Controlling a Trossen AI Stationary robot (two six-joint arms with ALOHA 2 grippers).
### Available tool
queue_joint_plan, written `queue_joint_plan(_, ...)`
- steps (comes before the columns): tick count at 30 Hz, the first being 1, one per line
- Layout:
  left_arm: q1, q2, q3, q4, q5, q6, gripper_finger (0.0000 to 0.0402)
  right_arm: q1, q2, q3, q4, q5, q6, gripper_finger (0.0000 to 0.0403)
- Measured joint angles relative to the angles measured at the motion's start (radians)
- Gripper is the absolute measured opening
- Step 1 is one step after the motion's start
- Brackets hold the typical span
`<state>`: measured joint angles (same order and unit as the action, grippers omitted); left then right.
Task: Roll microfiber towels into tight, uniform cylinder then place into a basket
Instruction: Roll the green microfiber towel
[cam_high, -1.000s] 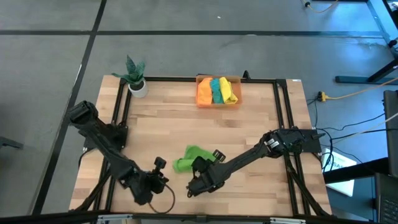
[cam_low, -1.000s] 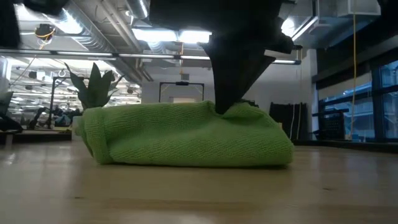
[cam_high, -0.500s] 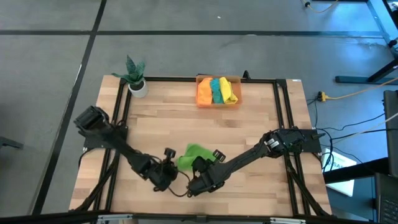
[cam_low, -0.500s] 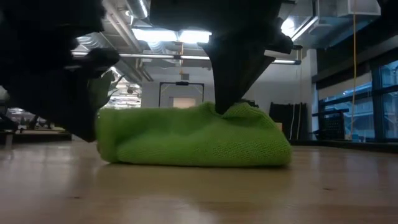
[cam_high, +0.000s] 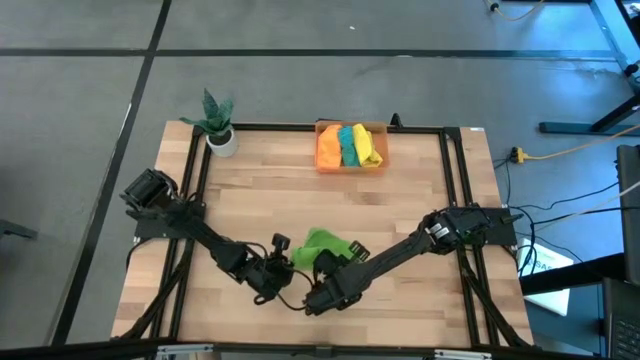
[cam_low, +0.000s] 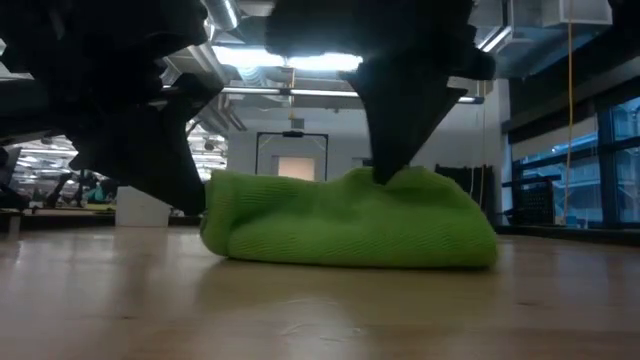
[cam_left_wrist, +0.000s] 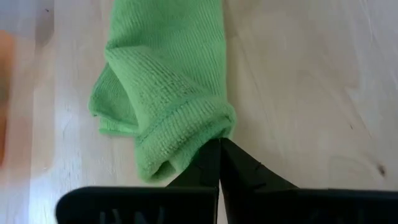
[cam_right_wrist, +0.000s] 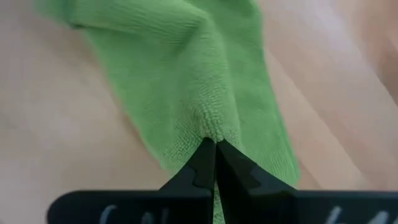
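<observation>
A light green towel (cam_high: 318, 244), loosely rolled, lies lengthwise on the wooden table near its front middle; the low view shows it as a bunched roll (cam_low: 350, 222). My left gripper (cam_high: 286, 262) is shut and stands at the roll's left end. My right gripper (cam_high: 326, 262) comes down onto the roll's top, shut on the cloth. The orange basket (cam_high: 323, 158) stands at the far edge and holds rolled orange, teal and yellow towels. My left gripper meets the roll's left end (cam_left_wrist: 198, 134) with its shut fingertips (cam_left_wrist: 219, 155), slanting down from the table's left; it lies along the roll, which rests on the table. My right gripper pinches a small pucker of cloth on the roll's top (cam_right_wrist: 211, 129) between its fingertips. It points steeply down, and the cloth rises to a peak (cam_low: 392, 178) there while the roll rests on the table.
A white pot with a green plant (cam_high: 218, 128) stands at the far left corner. Black frame rails (cam_high: 455, 190) run along the table's left, right and far sides. Bare wood lies between the towel and the basket.
My left gripper has moved down and toward the table's right, reaching the roll's left end and pushing it. That end has slid toward the right, so the roll is shorter and more bunched, and the whole towel has shifted slightly rightward and farther from the near edge.
</observation>
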<state>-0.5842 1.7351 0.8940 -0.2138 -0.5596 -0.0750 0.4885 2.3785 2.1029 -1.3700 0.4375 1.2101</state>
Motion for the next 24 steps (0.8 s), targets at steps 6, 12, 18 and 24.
queue_joint_plan(6,-0.004,0.000,0.000,-0.002,0.000,0.000,0.0000,-0.002,0.014,0.000,-0.120,0.004,0.134,0.0010)
queue_joint_plan(12,-0.008,0.000,0.000,-0.005,0.025,0.000,0.0000,-0.015,0.014,0.000,-0.137,0.005,0.141,0.0010)
queue_joint_plan(18,-0.019,0.000,0.001,-0.013,0.048,0.004,0.0000,-0.055,0.015,-0.094,-0.142,-0.024,0.139,0.0010)
queue_joint_plan(24,-0.031,0.000,0.001,-0.014,0.047,0.005,0.0000,-0.094,0.015,-0.180,-0.131,-0.082,0.109,0.0010)
